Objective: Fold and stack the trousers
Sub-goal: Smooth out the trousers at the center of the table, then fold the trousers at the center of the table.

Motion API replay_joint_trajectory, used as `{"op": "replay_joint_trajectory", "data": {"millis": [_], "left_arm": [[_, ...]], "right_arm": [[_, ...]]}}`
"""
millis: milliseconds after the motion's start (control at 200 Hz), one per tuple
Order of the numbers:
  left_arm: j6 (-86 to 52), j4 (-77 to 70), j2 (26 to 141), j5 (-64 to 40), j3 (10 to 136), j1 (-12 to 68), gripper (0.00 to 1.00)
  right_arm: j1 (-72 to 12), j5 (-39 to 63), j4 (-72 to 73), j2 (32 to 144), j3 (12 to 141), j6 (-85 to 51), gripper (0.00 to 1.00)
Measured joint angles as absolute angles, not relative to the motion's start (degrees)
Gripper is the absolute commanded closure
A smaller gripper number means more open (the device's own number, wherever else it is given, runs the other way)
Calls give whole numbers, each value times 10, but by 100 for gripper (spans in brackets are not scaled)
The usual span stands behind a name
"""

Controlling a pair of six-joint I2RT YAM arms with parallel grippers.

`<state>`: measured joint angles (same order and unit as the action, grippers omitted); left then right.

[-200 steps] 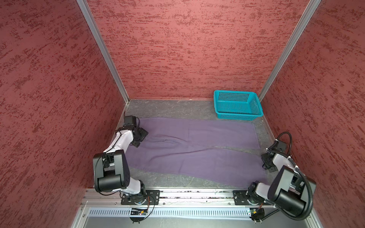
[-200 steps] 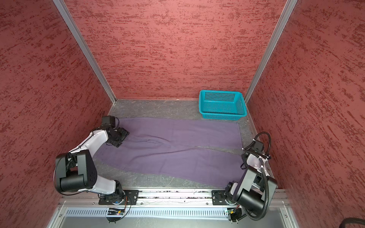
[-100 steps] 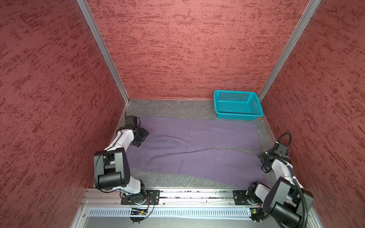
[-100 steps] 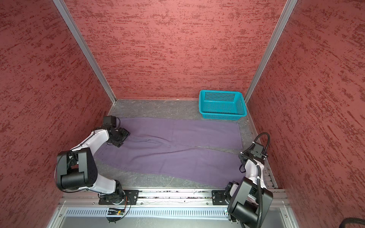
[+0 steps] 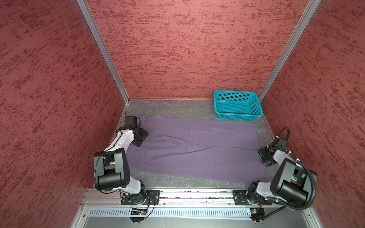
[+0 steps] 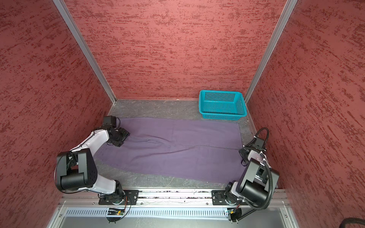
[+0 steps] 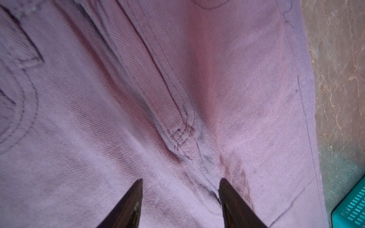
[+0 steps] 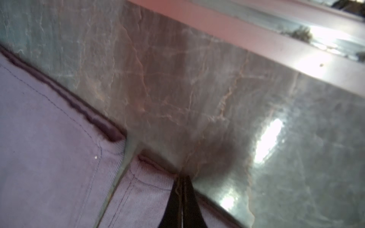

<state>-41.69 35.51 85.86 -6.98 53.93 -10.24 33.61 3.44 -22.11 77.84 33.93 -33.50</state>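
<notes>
The left hand (image 7: 181, 180) is held released, fingers apart, over the waist end of the dusty-purple trousers (image 5: 197, 150), which are spread flat across the grey counter (image 5: 167, 106). A teal basket (image 5: 238, 105) is set just behind them. The right hand (image 8: 182, 183) is clenched at a leg hem; whether cloth is caught cannot be told.

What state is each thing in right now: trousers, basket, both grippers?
trousers: unfolded, spread out flat
teal basket: upright, empty
left gripper: open, above the crotch seam
right gripper: shut at a leg hem's corner
</notes>
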Motion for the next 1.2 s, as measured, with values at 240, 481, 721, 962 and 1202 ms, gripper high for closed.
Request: {"op": "replay_joint_trajectory", "data": {"millis": [240, 481, 721, 962, 1202], "left_arm": [[-416, 356, 859, -67, 545, -103, 38], [-418, 353, 859, -72, 555, -102, 35], [-433, 320, 859, -92, 555, -82, 34], [-448, 299, 844, -125, 513, -71, 34], [-455, 290, 797, -148, 497, -75, 33]], "right_arm": [[342, 7, -225, 818, 378, -334, 93], [354, -4, -264, 762, 364, -351, 21], [355, -28, -347, 592, 336, -376, 1], [356, -15, -394, 566, 271, -441, 1], [357, -18, -431, 494, 237, -515, 1]]}}
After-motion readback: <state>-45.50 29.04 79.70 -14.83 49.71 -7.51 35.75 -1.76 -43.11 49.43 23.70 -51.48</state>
